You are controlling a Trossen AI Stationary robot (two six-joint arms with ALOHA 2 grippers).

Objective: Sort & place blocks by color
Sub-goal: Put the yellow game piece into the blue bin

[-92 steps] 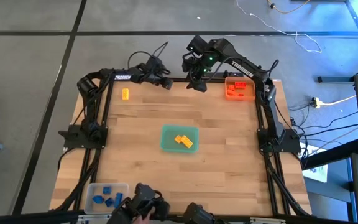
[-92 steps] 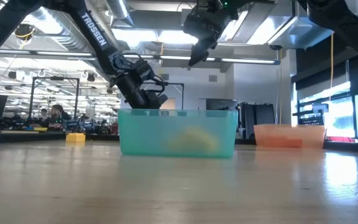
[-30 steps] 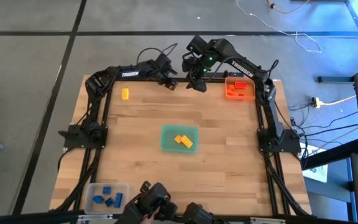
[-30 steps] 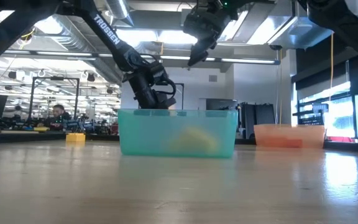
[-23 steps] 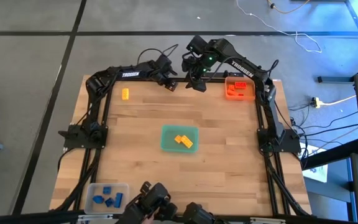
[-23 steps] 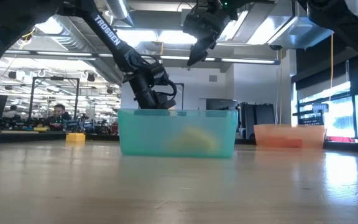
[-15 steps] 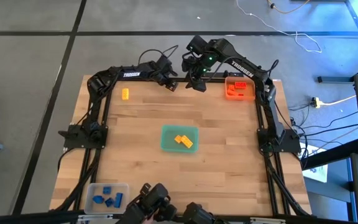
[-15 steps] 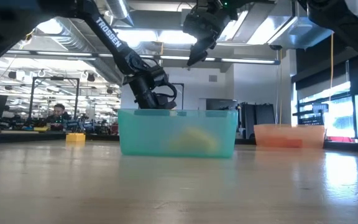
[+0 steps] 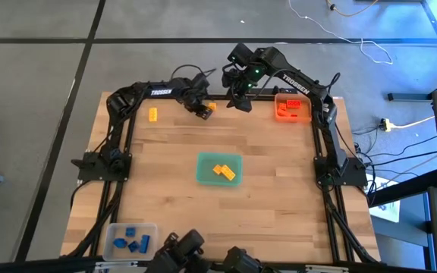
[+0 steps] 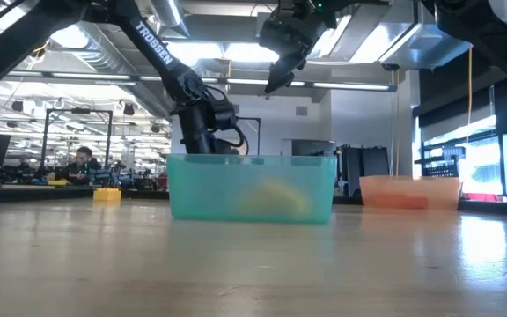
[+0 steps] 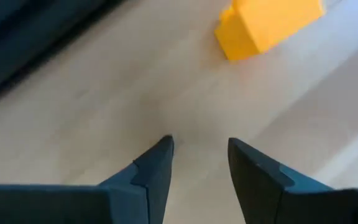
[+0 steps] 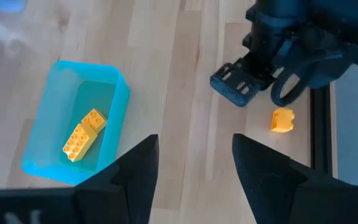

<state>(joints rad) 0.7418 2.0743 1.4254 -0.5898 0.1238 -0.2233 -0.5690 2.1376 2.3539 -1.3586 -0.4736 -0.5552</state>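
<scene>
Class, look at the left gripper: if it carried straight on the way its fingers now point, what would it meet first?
Most likely the bare wooden table. The left gripper, open, points down at it, with the loose yellow block just beyond; depth is unclear.

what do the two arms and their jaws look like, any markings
Both arms are dark, jointed and slim, with loose black cables looping near the wrists. White TROSSEN lettering runs along the left arm and the right arm. A small green light glows by the right gripper. The left gripper has two dark, tapered, wedge-shaped jaws.
</scene>
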